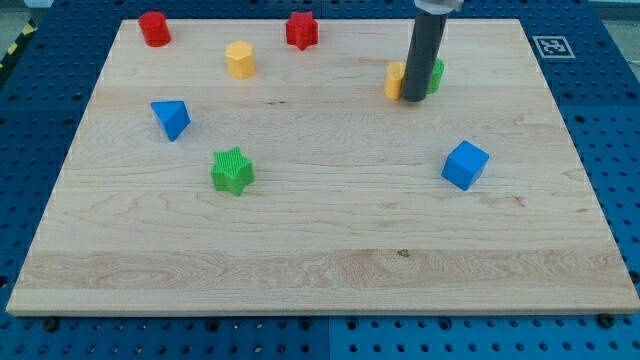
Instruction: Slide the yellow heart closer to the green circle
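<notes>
A pale wooden worktop (320, 250) lay on a blue perforated base, with a small black-and-white marker (548, 45) at the view's top right corner. There was no hand on this arm, so nothing was gripped; it ended in a dark rod, and my tip (414, 100) rested on the board near the view's top edge, right of centre.

The yellow heart (396, 80) sat just to the view's left of my tip, touching or nearly touching the rod, which hid its right side. The green circle (436, 74) peeked out just to the view's right of the rod, mostly covered by it. The two blocks stood very near each other with the rod in front of the gap; whether they touched could not be told. The heart's pointing direction and long axis could not be made out, since too little of it showed.

Toward the view's bottom of my tip lay a wide stretch of bare wood, with a blue cube (465, 164) below and to the right. Far to the left were a yellow hexagonal block (240, 60), a red star (301, 30), a red cylinder (154, 28), a blue triangular block (171, 119) and a green star (232, 171). The top edge lay close above the heart and circle, the right edge farther off.
</notes>
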